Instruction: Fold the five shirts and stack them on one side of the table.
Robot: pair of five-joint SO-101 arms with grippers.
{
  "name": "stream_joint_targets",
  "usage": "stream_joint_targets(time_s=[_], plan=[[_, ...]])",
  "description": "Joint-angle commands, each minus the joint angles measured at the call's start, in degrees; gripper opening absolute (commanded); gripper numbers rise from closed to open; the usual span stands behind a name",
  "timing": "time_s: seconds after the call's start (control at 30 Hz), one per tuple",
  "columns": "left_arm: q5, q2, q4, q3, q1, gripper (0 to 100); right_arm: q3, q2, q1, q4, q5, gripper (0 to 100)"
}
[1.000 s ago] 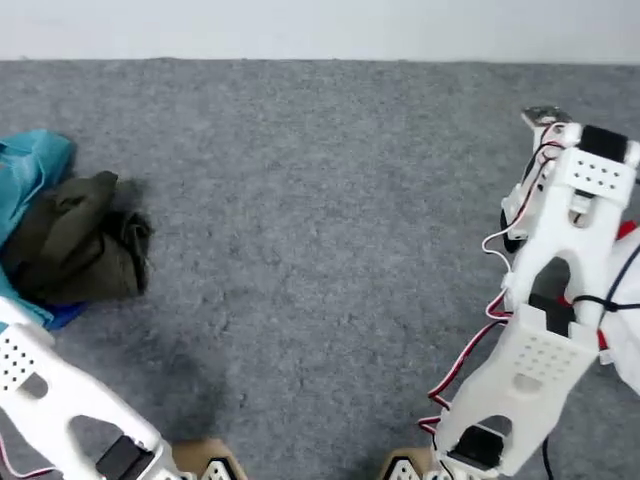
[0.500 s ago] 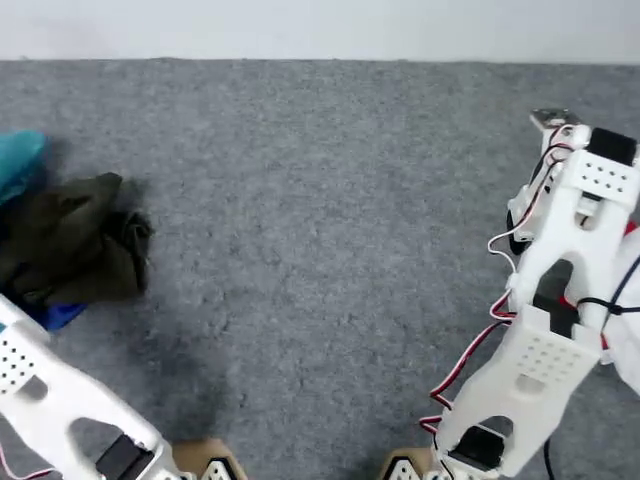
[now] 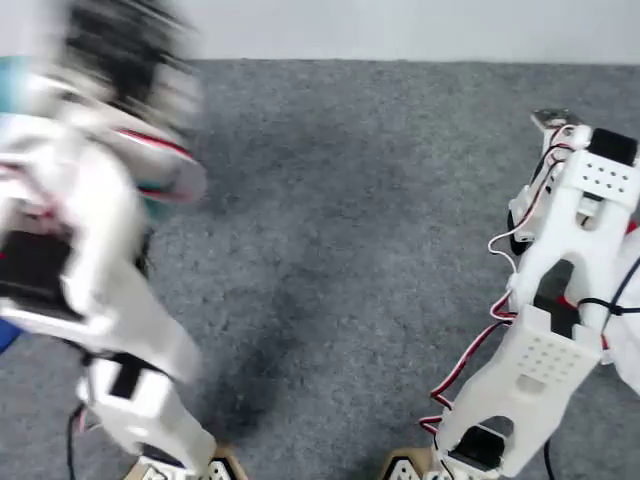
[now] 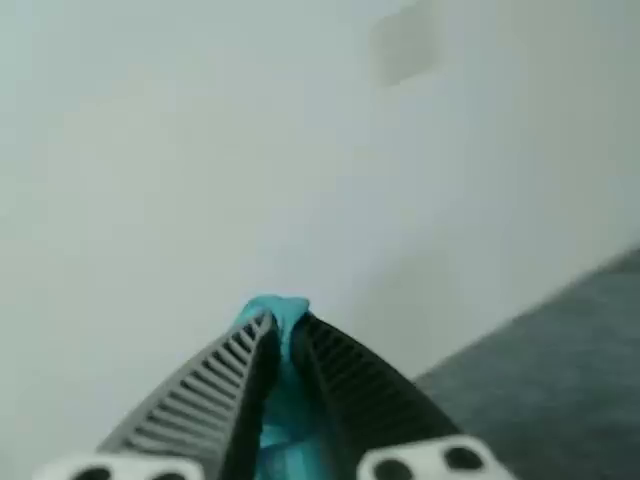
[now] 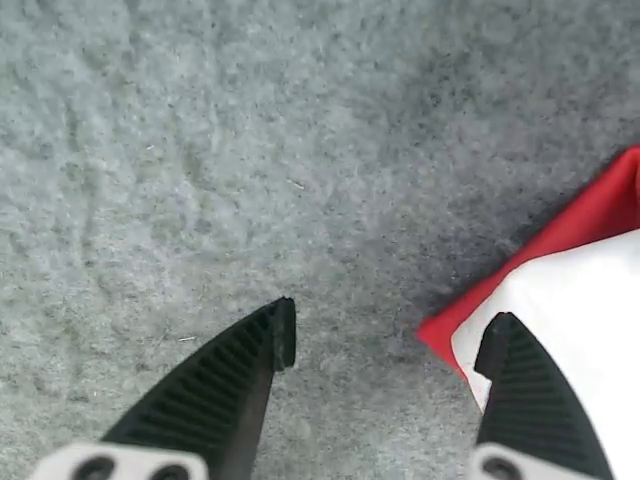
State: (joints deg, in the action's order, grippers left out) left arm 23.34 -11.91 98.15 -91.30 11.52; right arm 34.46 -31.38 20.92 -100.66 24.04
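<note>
At the far left, the left arm (image 3: 100, 260) stands tall over the left edge of the grey worktop (image 3: 380, 200), its upper end reaching up by the pale wall. The left tool (image 4: 285, 320) is clenched on a teal shirt (image 4: 280, 305); a fold of the cloth is pinched between the two ribbed fingers (image 4: 215, 375) and pokes out past their tips, held up off the worktop with the wall behind it. A scrap of blue cloth (image 3: 5, 335) shows at the left edge, near the arm's base.

On the right side, the right arm (image 3: 540, 350) stretches from its near base toward the far right. The right tool (image 5: 390, 325) hangs released just above the grey surface, jaws spread wide and grasping nothing. Just to its right lies a red shirt (image 5: 590, 210) with a white shirt (image 5: 570, 320) on top of it, at the right edge of the worktop; one finger overlaps the white cloth in the wrist view, though I cannot tell whether it touches.
</note>
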Motion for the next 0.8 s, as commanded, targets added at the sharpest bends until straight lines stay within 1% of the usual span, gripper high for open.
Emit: stream_joint_targets(time_s=[0.0,0.1,0.23,0.37,0.47,0.57,0.63,0.77], plan=[[0.3,4.3,2.6,10.2,16.8,1,0.5,3.2,0.9,-2.3,-0.5,30.3],[0.2,6.1,2.5,22.2,14.0,1,0.7,3.3,1.1,-2.3,-0.4,30.3],[-0.6,8.4,2.4,34.0,5.9,6,0.7,3.4,1.8,-2.3,-0.4,30.3],[-10.1,9.3,2.3,42.2,-4.9,14,0.7,3.4,2.1,-2.3,3.6,30.3],[-16.6,9.3,2.4,48.1,-15.1,18,0.7,3.4,2.1,-2.3,5.4,30.3],[-17.1,9.3,2.4,55.3,-25.1,19,0.4,4.4,1.7,-2.4,8.3,30.3],[-17.1,9.3,2.5,59.8,-30.4,19,0.4,6.3,0.0,-2.5,11.3,30.3],[-17.4,9.3,2.5,70.6,-36.2,19,-0.1,11.4,-5.9,-2.5,17.0,30.3]])
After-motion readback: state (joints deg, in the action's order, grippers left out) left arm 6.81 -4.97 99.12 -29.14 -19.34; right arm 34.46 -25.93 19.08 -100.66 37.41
